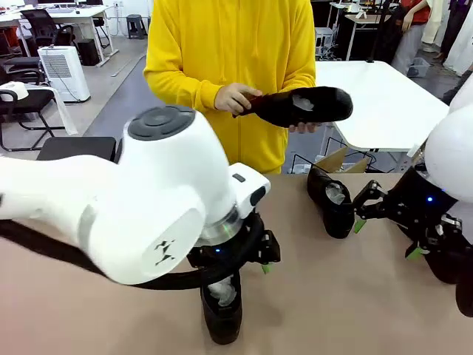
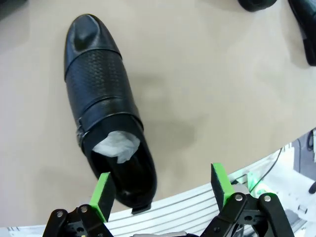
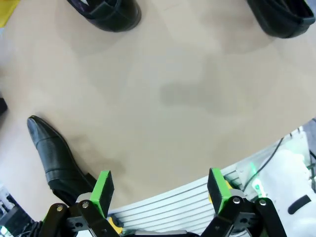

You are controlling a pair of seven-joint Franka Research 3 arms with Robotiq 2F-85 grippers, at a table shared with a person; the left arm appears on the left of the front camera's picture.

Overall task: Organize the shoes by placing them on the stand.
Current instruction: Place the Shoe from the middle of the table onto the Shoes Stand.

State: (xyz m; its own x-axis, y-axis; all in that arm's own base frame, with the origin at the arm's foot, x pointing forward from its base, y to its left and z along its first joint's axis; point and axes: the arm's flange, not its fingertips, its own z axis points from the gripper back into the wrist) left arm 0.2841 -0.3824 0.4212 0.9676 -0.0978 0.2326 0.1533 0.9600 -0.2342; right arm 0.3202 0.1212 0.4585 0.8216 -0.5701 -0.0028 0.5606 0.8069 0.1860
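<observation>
Shoes (image 1: 222, 310) counted four, three on table (image 1: 332, 296), one in person's hands (image 1: 235, 97), left pincer (image 2: 160, 183) and right pincer (image 3: 159, 181) spread empty.

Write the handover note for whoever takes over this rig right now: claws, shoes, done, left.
Left claw: open, empty, poised over the heel end of a shoe on the table.
Right claw: open, empty, above bare table.
Second shoe lies mid-table; what looks like a third shoe sits at the right edge; fourth shoe is in the person's hands.
Done: no shoe seen rests on the stand.
Left: grasp and place all four, probably starting with the one under the left claw.
</observation>
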